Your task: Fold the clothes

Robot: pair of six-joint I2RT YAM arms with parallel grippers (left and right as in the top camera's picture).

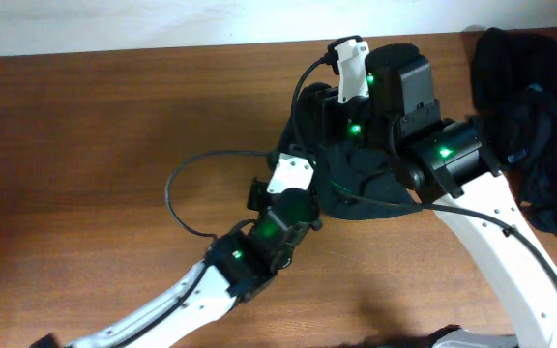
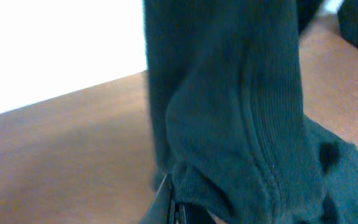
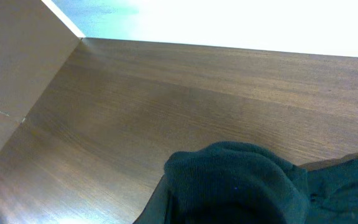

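Clothes pile (image 1: pixel 540 126): black heap at 3 o'clock, hard on the table's right edge, long axis 12-to-6, upper end near the far edge, clear of both grippers; right arm's elbow sits just beside it on its 9 o'clock side

table (image 1: pixel 85 135): brown wood, white wall along the 12 o'clock edge. Open room is the whole 7-to-11 o'clock half, bare except a black cable (image 1: pixel 177 193) looping off the left arm. At 3 o'clock the pile takes the room

worked garment (image 1: pixel 367 191): second black piece, dead centre, mostly under the two wrists. What shows runs roughly 10-to-4 o'clock. Left wrist view: a ribbed band with a stitched seam climbs steeply out of the fingers, long axis close to upright. Cannot tell collar from hem

right gripper (image 1: pixel 325 126): in from 5 o'clock, at the garment's 11 o'clock end. Fingers buried under bunched fabric in its wrist view; closed on worked garment, bare wood ahead to the far edge

left gripper (image 1: pixel 296 162): in from 7 o'clock, at the garment's 9 o'clock side, just beside the right one. Fingers pinched tight, the ribbed edge of worked garment between them
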